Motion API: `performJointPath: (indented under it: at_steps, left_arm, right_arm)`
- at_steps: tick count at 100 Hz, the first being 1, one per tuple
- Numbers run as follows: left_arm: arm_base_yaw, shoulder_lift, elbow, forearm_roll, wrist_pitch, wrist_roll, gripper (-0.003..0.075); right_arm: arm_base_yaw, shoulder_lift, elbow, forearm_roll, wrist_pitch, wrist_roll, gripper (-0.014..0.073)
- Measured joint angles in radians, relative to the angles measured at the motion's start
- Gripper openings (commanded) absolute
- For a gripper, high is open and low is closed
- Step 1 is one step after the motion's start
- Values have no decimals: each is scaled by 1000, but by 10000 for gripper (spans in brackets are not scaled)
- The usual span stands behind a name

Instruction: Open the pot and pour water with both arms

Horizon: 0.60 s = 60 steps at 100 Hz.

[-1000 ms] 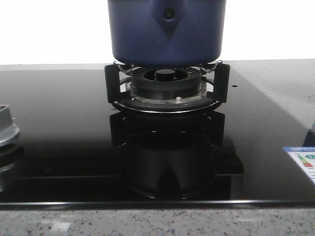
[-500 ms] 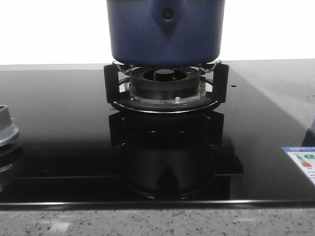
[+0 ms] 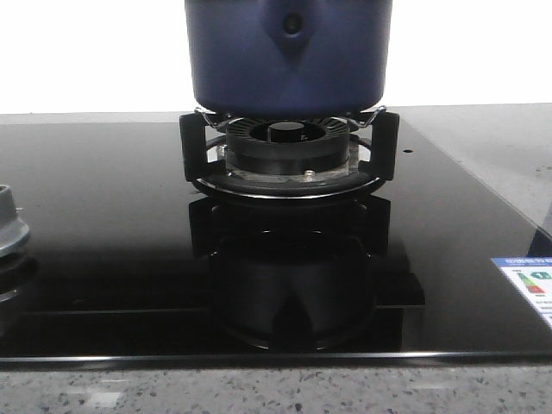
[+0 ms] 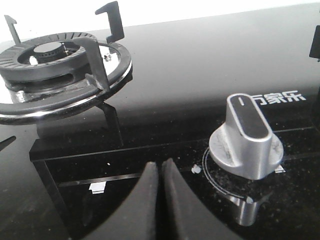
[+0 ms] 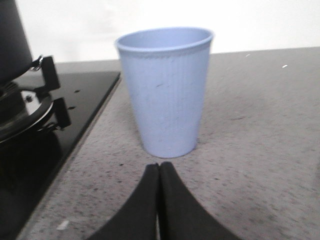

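One navy pot (image 3: 289,56), two burners (image 3: 289,142), one silver control knob (image 4: 245,137) and one energy label (image 3: 528,285) share a single black glass hob (image 3: 103,207) on the speckled table (image 5: 250,125), with one pale blue ribbed cup beside the hob.

Ahead of me the pot (image 3: 289,56), dark navy blue with smooth sides, a rounded bottom edge and a pointed handle mount with a round rivet facing me, sits upright on the burner's black prongs.
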Motion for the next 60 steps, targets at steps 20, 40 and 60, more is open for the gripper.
performJointPath:
  at_steps: [20, 40, 60]
  left_arm:
    - [0, 0, 0, 0, 0, 0, -20]
    - [0, 0, 0, 0, 1, 0, -20]
    - [0, 0, 0, 0, 1, 0, -20]
  right_arm:
    - [-45, -110, 0, 3, 214, -5, -71]
    - [-45, -117, -2, 5, 297, -6, -71]
    - [-45, -116, -4, 5, 302, -16, -71]
